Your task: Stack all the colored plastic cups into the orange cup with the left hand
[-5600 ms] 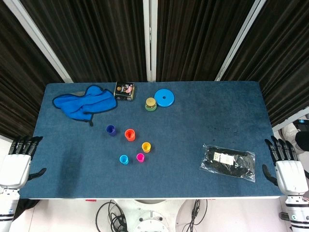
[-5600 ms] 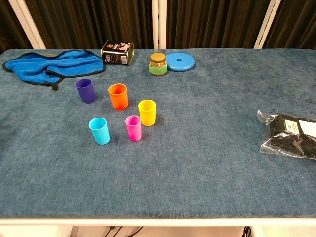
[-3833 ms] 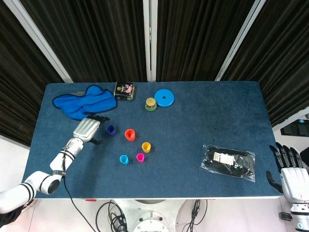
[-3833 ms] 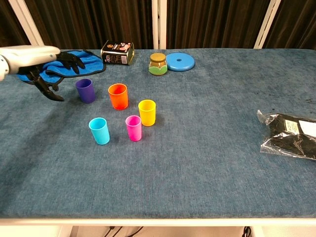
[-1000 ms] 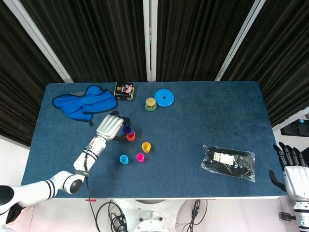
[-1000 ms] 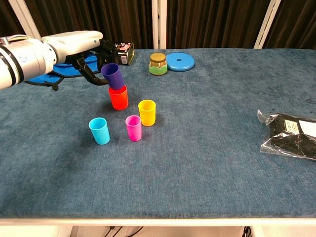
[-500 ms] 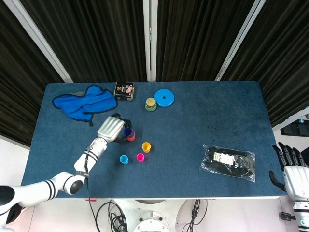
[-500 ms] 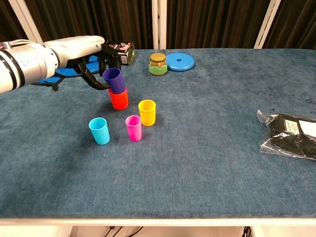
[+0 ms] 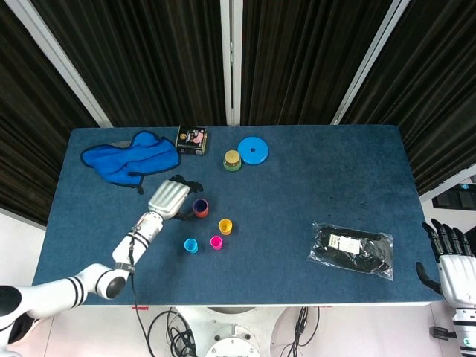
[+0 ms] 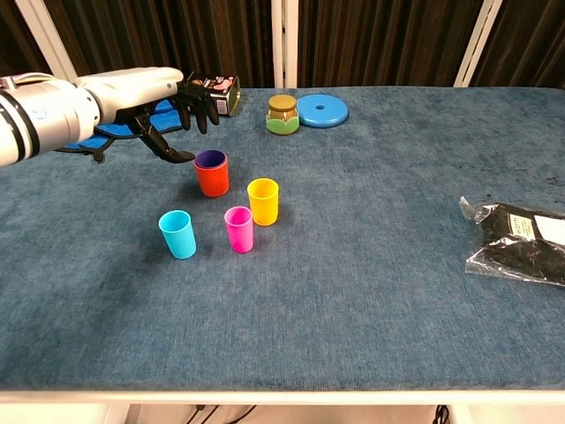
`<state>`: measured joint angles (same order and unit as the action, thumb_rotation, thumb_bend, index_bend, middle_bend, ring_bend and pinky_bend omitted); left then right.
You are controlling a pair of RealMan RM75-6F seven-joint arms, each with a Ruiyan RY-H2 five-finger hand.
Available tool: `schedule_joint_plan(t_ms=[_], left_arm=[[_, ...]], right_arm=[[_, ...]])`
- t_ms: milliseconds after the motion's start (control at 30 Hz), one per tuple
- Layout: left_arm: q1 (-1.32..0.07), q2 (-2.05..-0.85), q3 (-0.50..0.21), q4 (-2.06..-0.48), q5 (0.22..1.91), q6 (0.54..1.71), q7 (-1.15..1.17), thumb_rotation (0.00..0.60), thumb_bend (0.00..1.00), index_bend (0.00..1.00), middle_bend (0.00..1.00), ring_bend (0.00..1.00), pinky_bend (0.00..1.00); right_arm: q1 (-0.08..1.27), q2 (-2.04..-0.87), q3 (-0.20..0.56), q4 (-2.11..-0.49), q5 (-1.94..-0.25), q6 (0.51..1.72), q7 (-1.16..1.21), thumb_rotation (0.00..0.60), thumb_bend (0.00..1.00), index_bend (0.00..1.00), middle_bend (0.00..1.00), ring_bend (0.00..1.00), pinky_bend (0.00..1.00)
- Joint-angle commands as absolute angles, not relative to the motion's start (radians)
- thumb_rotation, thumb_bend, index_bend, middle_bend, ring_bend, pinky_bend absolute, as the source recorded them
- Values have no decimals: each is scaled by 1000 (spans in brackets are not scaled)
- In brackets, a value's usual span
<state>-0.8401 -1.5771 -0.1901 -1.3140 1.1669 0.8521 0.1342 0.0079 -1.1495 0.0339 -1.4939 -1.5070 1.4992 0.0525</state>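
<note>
The purple cup (image 10: pixel 210 159) sits nested inside the orange cup (image 10: pixel 212 179), only its rim showing; from above the pair appears as the purple cup (image 9: pixel 199 205) in the orange cup (image 9: pixel 202 213). My left hand (image 10: pixel 163 110) hovers just up and left of them, fingers spread and holding nothing; in the head view the left hand (image 9: pixel 170 199) lies right beside the stack. The yellow cup (image 10: pixel 262 200), pink cup (image 10: pixel 238 229) and light blue cup (image 10: pixel 177 233) stand upright nearby. My right hand (image 9: pixel 454 262) rests off the table's right edge, fingers apart.
A blue cloth (image 10: pixel 84 117) lies at the back left behind my left arm. A dark tin (image 10: pixel 217 93), a small jar (image 10: pixel 282 114) and a blue disc (image 10: pixel 322 109) line the far edge. A black packet in plastic (image 10: pixel 521 240) lies at the right.
The purple cup dropped fully into the orange cup. My left hand let go of it, opened its fingers and drew slightly back to the upper left.
</note>
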Motion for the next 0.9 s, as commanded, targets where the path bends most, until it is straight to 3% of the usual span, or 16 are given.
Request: schedule_joint_plan(t_ms=[33, 233, 433, 900], left_arm=[[-833, -1564, -190, -1344, 1182, 871, 132, 600, 265, 289, 309, 310, 192], [-834, -1522, -176, -1459, 1292, 927, 134, 600, 263, 289, 309, 309, 190], [-866, -1513, -148, -1516, 1360, 903, 184, 600, 264, 293, 310, 309, 185], [-930, -1633, -122, -1347, 1403, 828, 145, 600, 229, 282, 311, 309, 184]], right_arm=[[8, -1149, 34, -1495, -1507, 1500, 52, 600, 327, 0, 0, 0, 0], [7, -1147, 37, -1501, -1507, 1504, 49, 600, 327, 0, 0, 0, 0], [2, -1143, 30, -1511, -1526, 1522, 45, 600, 327, 0, 0, 0, 0], [-12, -1146, 26, -1479, -1532, 1540, 87, 600, 327, 0, 0, 0, 0]])
